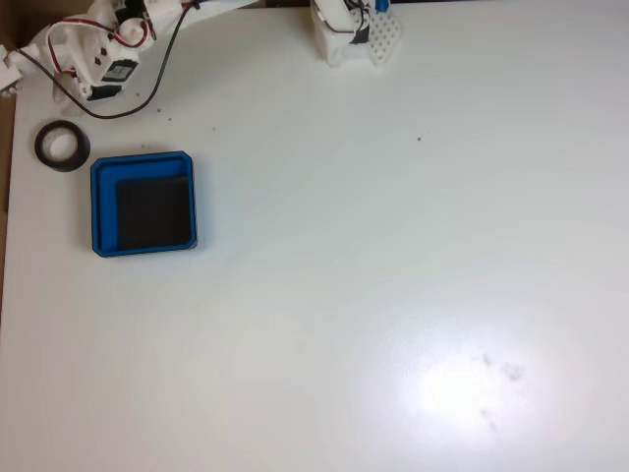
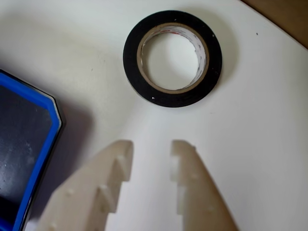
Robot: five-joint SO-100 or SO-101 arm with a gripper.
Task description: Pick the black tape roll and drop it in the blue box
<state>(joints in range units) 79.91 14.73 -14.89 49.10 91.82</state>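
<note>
wrist view: your gripper (image 2: 150, 149), slightly parted and empty, faces the black tape roll (image 2: 172, 58) lying flat straight ahead; blue box (image 2: 45, 149) left.

Glossy black tape roll (image 2: 172, 57), cardboard core

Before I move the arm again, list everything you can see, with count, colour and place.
Black tape roll with pale cardboard core: one, black, lying flat on the table just ahead of the fingertips in the wrist view; at the far left edge in the fixed view, just above-left of the box.
Shallow square blue box with black floor: one, bright blue, left side of the table, nothing in it.
Table: one, white, a few dark specks.
White block with a blue part: one, top centre edge of the fixed view.
Arm: one, white with black and red cables, top left.
Gripper: one, pale, fingers apart, holding nothing.
</note>
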